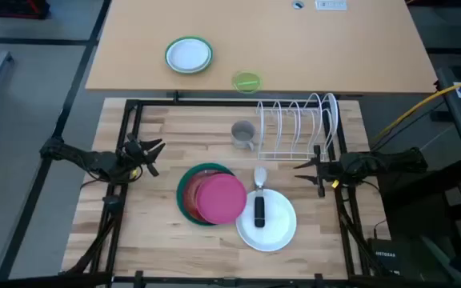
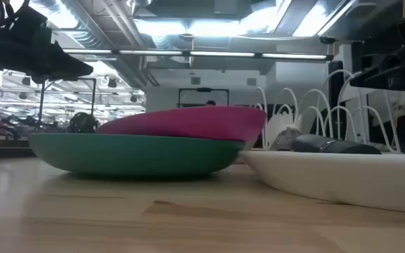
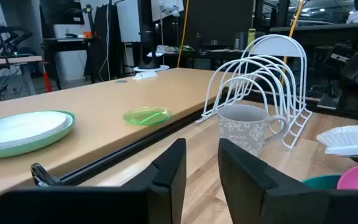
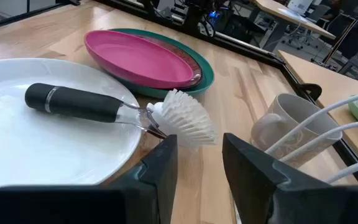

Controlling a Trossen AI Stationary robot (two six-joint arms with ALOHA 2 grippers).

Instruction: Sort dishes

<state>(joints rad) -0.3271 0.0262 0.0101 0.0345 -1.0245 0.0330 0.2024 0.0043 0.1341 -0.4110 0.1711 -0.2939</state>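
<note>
1. Plates sit untouched at lower centre of the overhead frame: pink plate (image 1: 221, 198) stacked on the dark red plate (image 1: 187, 190) and teal plate (image 1: 184, 204), white plate (image 1: 267, 219) touching them on the right.
2. Dish brush (image 1: 259, 202) lies across the white one.
3. Left gripper (image 1: 149, 154) hovers mid-left, fingers spread, empty.
4. Right gripper (image 1: 304, 167) hovers mid-right, fingers spread, empty.
5. Looks like sorting hasn't begun; next move probably needs that brush cleared, then a rim grasp toward the wire rack (image 1: 298, 126).
</note>
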